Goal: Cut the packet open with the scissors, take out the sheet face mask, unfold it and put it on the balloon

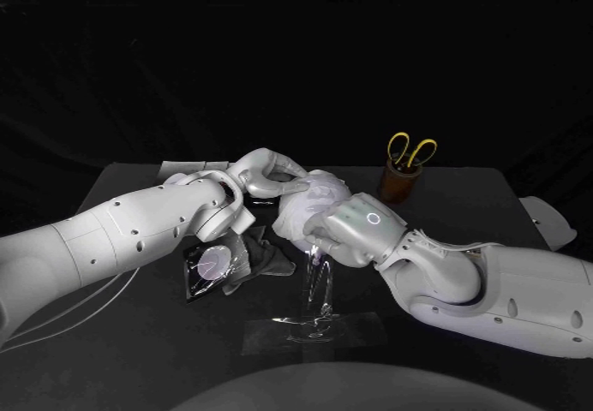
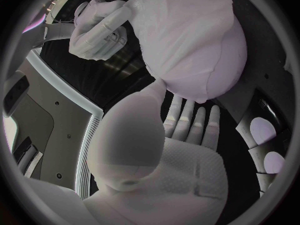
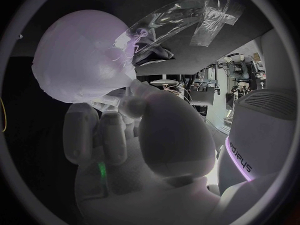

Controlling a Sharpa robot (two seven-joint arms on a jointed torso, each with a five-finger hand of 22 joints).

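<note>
A pale balloon [image 1: 312, 199] stands on a clear stand [image 1: 319, 295] at the table's middle, with the white sheet mask [image 2: 187, 40] draped over it. My left hand [image 1: 266, 175] rests on the balloon's far left side; its thumb [image 2: 147, 110] touches the mask's edge and its fingers [image 2: 190, 119] lie straight and apart. My right hand [image 1: 350, 224] sits against the balloon's near right side, its fingers [image 3: 103, 130] curled in and pinching the mask's edge [image 3: 119, 97]. The right hand [image 2: 100, 27] also appears in the left wrist view, at the mask's rim.
The cut packet [image 1: 212, 267] lies on the table left of the stand, under my left forearm. Yellow-handled scissors [image 1: 410, 150] stand in a brown holder [image 1: 400, 181] at the back right. Clear tape [image 1: 302, 330] fixes the stand's foot to the table.
</note>
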